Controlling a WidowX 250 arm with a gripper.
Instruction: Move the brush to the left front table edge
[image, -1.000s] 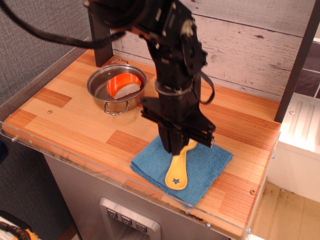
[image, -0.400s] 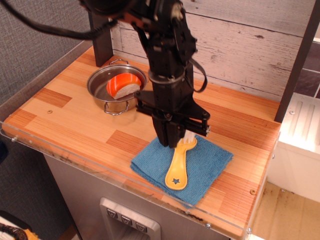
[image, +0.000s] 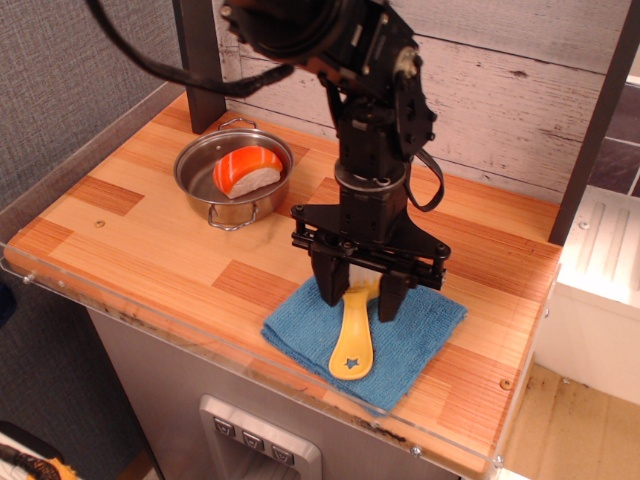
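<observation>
A pot, a toy and a cloth on the wooden worktop (image: 150, 240)

A small round shiny metal pot (image: 200, 180) with two wire handles sits near the back left. An orange and white toy sushi piece (image: 246, 169) lies inside it. A folded blue cloth (image: 420, 325) lies flat near the front edge, well apart from the pot.

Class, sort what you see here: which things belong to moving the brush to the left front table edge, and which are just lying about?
Belongs to the job: brush; gripper, fingers open astride it; left front table edge.

Just lying about: blue cloth; metal pot; sushi toy.
</observation>
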